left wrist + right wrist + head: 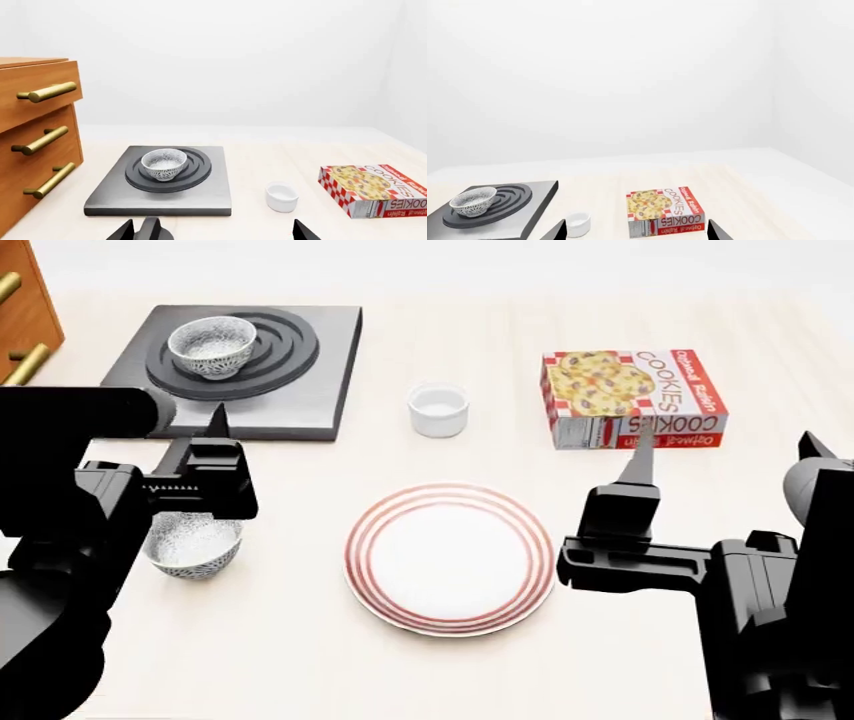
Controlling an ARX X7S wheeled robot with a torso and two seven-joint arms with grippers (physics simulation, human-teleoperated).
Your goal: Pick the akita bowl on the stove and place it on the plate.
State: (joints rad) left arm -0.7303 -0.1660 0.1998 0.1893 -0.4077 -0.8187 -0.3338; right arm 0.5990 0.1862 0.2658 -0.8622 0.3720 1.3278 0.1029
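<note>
My left gripper [214,455] hangs with fingers spread wide and nothing between them, as does my right gripper [638,475]; both are poised above the table, clear of everything. The akita bowl [212,345] sits centred on the stove [327,360] rings at upper left, well ahead of my left fingers. The plate [451,615] waits lower centre.

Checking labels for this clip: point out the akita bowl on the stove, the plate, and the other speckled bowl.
akita bowl [214,343], head view, inner hollow.
plate [451,556], head view, bare white centre.
other speckled bowl [196,541], head view, visible inner wall below the left arm.
</note>
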